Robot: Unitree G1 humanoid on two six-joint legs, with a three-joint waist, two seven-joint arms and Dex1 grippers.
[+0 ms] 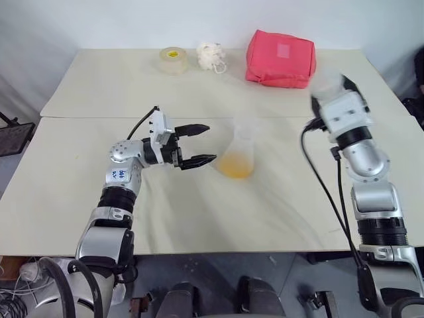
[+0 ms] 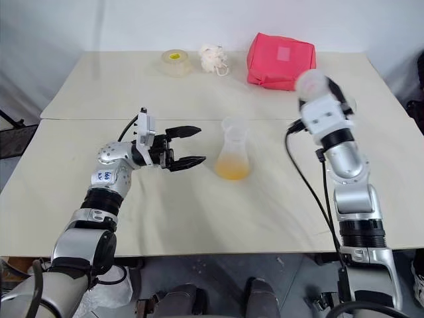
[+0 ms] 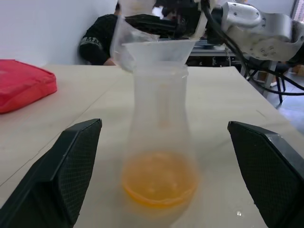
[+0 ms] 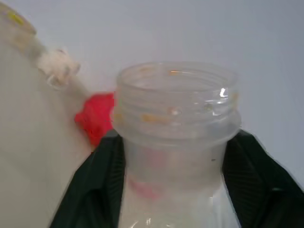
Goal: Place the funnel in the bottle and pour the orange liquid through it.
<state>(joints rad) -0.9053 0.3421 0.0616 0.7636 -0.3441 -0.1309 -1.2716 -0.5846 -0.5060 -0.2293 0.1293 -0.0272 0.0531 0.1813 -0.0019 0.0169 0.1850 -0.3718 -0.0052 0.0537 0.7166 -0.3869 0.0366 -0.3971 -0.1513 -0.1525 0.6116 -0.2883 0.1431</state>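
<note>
— Where's the funnel (image 3: 159,50) now?

— Sitting in the neck of the flask (image 1: 240,152), mid-table. The liquid (image 3: 159,183) is a shallow orange pool in the flask's round base.

— And the bottle (image 4: 175,95)?

— Up off the table at about two o'clock from the flask, clamped between the right gripper (image 4: 173,142)'s fingers. Its mouth points up and back toward the wrist. It looks empty, with only orange drops around the rim (so I'd guess the pour is done, and it went into the flask).

— The left gripper (image 1: 211,142)?

— Its fingers are spread wide and hold nothing. It sits level, pointing across the table, with the flask at its three o'clock, just beyond the fingertips and not touching them. In the left wrist view the flask stands squarely between the two pads.

— So which arm is nearer the flask?

— The left, easily. The flask's long axis is upright and the fingers are one above the other in the head views. If steadying or taking the flask comes next, I'd say the left gripper only has to slide on toward three o'clock and close around the body below the neck. A knock to the neck could tip the funnel out.

— Any writing?

— The bottle and flask have no label. The left arm has a small sticker with blue marks that I can't read. At twelve o'clock, by the far edge, the tape roll (image 1: 172,59), fluffy ball (image 1: 211,57) and red pouch (image 1: 280,58) show no legible text.
</note>
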